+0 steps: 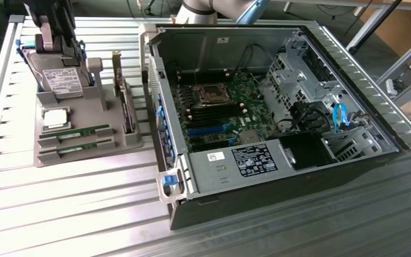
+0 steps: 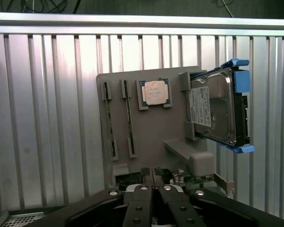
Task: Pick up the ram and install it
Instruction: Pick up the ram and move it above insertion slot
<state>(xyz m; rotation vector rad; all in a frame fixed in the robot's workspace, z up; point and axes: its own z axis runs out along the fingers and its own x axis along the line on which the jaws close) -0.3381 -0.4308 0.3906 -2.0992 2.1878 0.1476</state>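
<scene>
The hand (image 2: 154, 187) is hovering pinched shut and empty, with the ram (image 2: 109, 121) lying ahead of it; dropping closed, it is likely risking a jab rather than a grip.

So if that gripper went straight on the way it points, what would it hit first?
Probably the green card at the edge of the grey holder, beyond the gripper; depth is unclear.
</scene>
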